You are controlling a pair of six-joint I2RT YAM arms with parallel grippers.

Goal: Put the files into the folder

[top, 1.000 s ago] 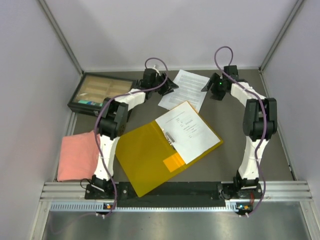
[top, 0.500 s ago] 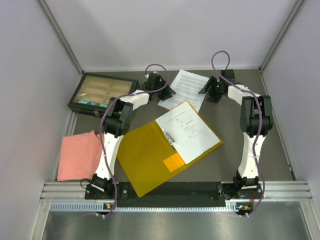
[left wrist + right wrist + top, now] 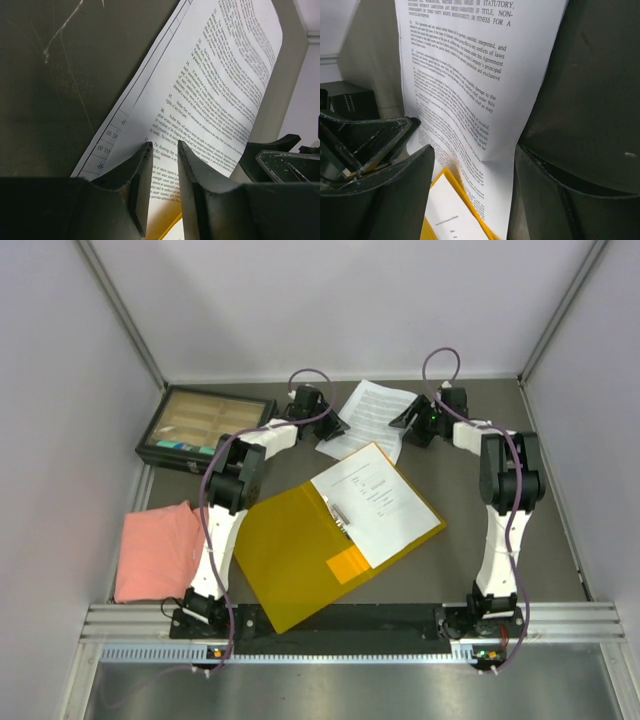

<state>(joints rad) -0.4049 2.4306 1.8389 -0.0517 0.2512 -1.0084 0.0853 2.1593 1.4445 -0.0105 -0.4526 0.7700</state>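
Left claw (image 3: 164,150), mine, stood nearly closed at the edge of the loose sheet (image 3: 372,418); whether it pinched, I could not tell. My right claw (image 3: 474,150) was spread over print reading "STATUTORY, NON-" and "FITNESS FOR A". The open yellow folder (image 3: 290,560) lay just beside, holding another sheet (image 3: 375,502).

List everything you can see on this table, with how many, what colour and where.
folder: 1, yellow-orange, open, table centre
metal clip: 1, silver, on the folder's spine
filed sheet: 1 showing, white with print, on the folder's right half
loose sheets: at least 2, white with print, far centre
compartment box: 1, black, far left
cloth: 1, pink, near left
table: 1, dark grey
left pincer: 1, black, at the loose sheets' left edge, narrow gap
right pincer: 1, black, at their right edge, wide open
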